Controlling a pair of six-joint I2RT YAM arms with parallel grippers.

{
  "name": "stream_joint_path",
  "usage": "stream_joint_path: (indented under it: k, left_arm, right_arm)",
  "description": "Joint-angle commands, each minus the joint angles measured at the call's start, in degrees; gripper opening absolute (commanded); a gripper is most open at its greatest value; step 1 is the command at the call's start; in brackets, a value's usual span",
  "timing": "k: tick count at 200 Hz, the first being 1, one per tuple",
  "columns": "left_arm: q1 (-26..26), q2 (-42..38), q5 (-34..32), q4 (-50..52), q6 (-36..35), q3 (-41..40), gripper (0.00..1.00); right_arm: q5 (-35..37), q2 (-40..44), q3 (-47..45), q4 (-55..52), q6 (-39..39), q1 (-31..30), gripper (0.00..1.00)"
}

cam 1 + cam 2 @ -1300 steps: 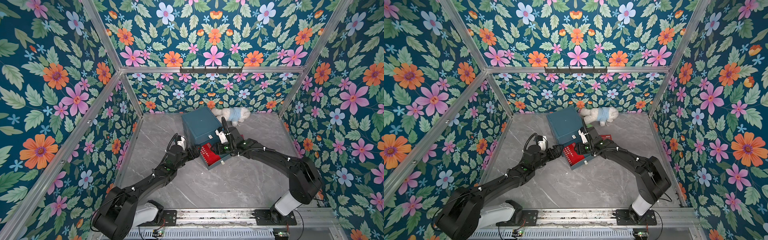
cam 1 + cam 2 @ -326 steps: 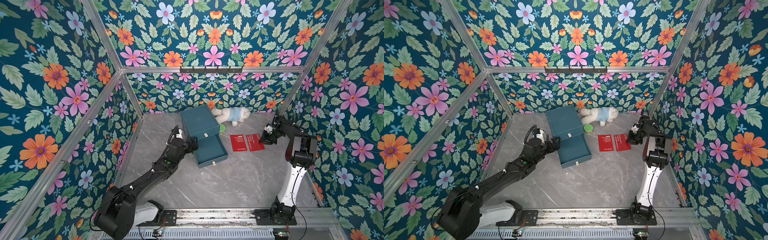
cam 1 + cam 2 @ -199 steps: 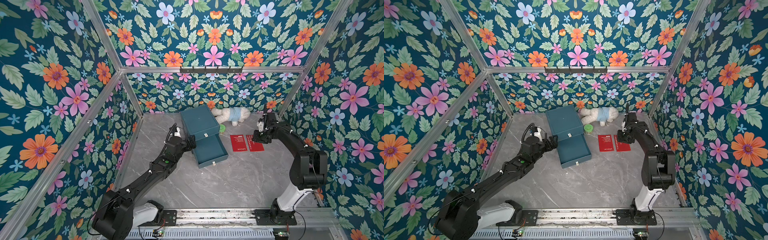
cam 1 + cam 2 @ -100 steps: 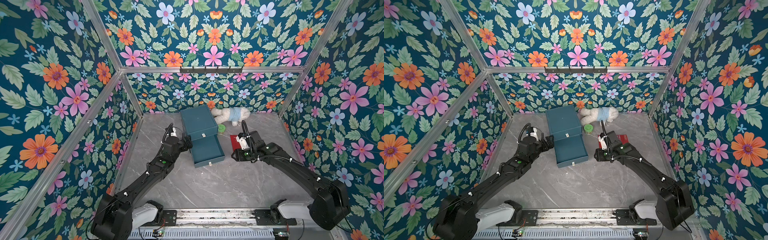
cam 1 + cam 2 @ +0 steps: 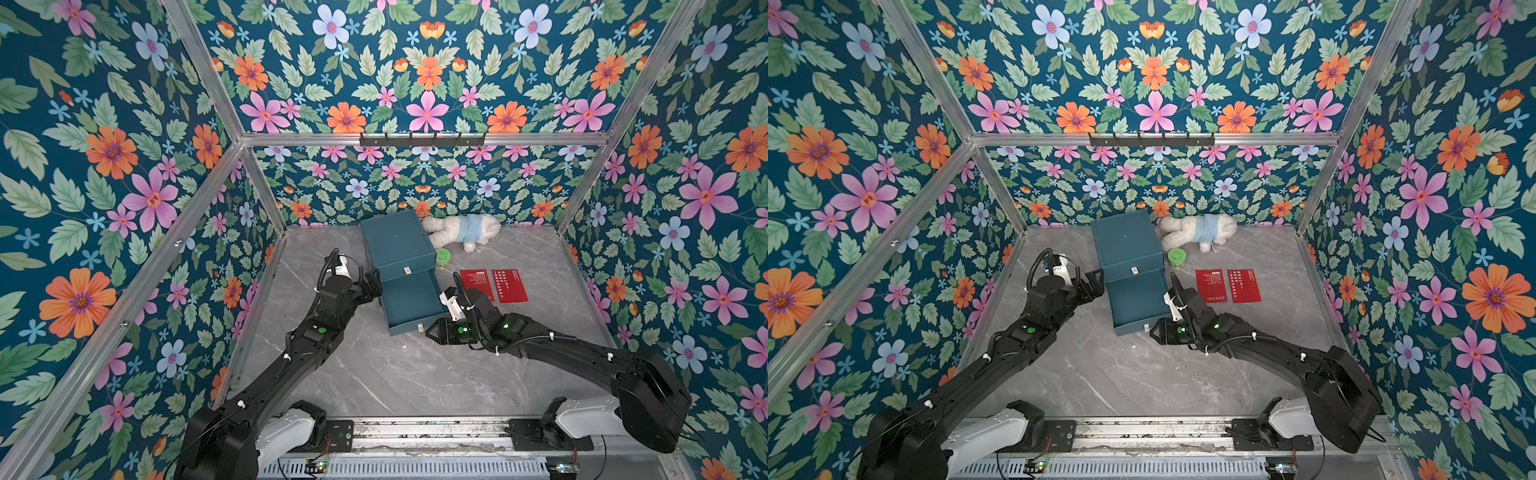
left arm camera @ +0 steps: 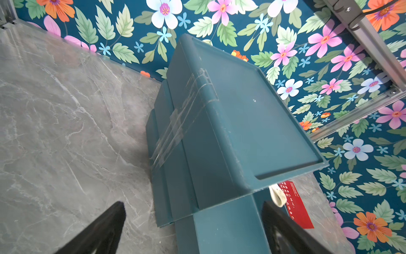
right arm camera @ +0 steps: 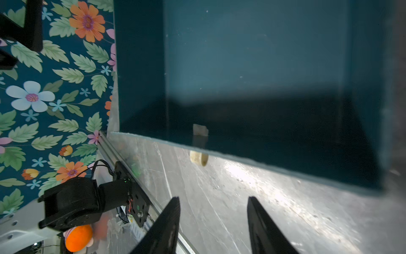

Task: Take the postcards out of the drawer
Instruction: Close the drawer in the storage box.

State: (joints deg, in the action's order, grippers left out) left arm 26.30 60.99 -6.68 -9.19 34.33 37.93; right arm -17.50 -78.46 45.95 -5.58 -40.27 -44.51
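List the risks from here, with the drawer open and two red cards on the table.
The right gripper hangs open before the drawer front; a push there could slide the cabinet, which the open left gripper does not clamp. The right arm lies close to the red postcards and could sweep them.

Inventory of the cell, by kind. Red postcards (image 5: 478, 284): two, side by side on the single worktop (image 5: 395, 374). Teal drawer cabinet (image 5: 392, 245): one, with one drawer (image 5: 411, 305) pulled out. Pale pull tabs (image 5: 407, 271): two, one on each of the cabinet's fronts. White plush toy (image 5: 461, 232) in a light-blue garment: one. Small green round container (image 5: 443, 257): one. Black hook rail (image 5: 422, 140): one; its hooks are too small to count surely. Robot arms: two, the left arm (image 5: 307, 345) and the right arm (image 5: 540, 345). Grippers: two, the left gripper (image 5: 376, 284) and the right gripper (image 5: 428, 332), with two black fingers (image 7: 167, 224) apiece.
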Motion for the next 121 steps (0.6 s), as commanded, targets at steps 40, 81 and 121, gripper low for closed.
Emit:
stream_joint_path:
  k: [40, 81, 121]
  left_arm:
    - [-1.2, -1.7, -2.5, 0.5, -1.1, -2.2, 0.99]
    - [-2.9, -2.2, -1.9, 0.3, -0.9, -3.5, 1.00]
    - [-4.5, -2.3, -0.5, -0.5, -0.3, -4.4, 0.99]
  right_arm:
    - [2.6, -5.7, -1.1, 17.2, -8.1, -1.4, 0.49]
    - [2.4, -8.9, -1.0, 20.6, -9.6, -1.4, 0.32]
    - [4.0, -8.6, 0.2, 21.0, -9.0, -1.5, 0.09]
